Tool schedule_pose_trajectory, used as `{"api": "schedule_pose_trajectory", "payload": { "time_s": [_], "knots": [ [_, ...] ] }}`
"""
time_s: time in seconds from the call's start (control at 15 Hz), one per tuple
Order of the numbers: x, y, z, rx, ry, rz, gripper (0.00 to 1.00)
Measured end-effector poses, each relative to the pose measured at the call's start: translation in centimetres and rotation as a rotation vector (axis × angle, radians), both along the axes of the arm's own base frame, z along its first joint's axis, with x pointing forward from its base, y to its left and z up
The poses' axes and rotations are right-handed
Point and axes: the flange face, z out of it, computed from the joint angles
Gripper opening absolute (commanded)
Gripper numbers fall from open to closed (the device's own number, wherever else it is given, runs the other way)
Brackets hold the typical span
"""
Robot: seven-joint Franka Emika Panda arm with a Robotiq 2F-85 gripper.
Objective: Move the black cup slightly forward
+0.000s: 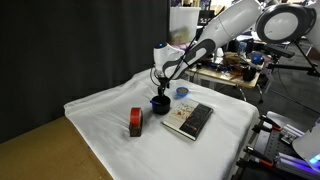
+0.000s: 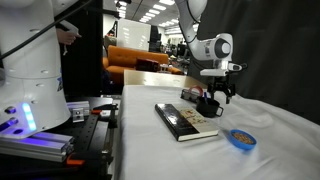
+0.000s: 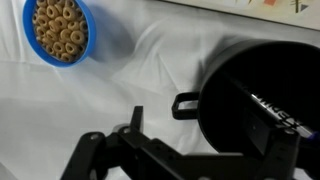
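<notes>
The black cup (image 3: 245, 90) is squat and wide-mouthed, with a small handle (image 3: 183, 104) pointing left in the wrist view. It stands on the white cloth in both exterior views (image 1: 159, 102) (image 2: 209, 106). My gripper (image 3: 200, 110) is lowered over the cup and open. One finger hangs above the cup's mouth; the other hangs outside, beyond the handle, with a gap of cloth between it and the cup wall. In the exterior views the gripper (image 1: 160, 90) (image 2: 219, 93) sits right on top of the cup.
A blue bowl of cereal rings (image 3: 60, 30) (image 1: 182, 92) (image 2: 240, 138) lies close beside the cup. A book (image 1: 188, 119) (image 2: 185, 121) lies flat nearby. A red-and-black block (image 1: 135, 122) stands on the cloth-covered table (image 1: 100, 115). Lab equipment surrounds the table edges.
</notes>
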Motion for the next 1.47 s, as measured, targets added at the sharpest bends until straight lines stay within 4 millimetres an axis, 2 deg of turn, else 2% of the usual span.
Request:
{"api": "schedule_pose_trajectory", "payload": {
  "time_s": [0.87, 1.47],
  "knots": [
    [0.1, 0.1, -0.3, -0.001, 0.001, 0.000, 1.00],
    [-0.6, 0.0, -1.4, -0.005, 0.026, -0.001, 1.00]
  ]
}}
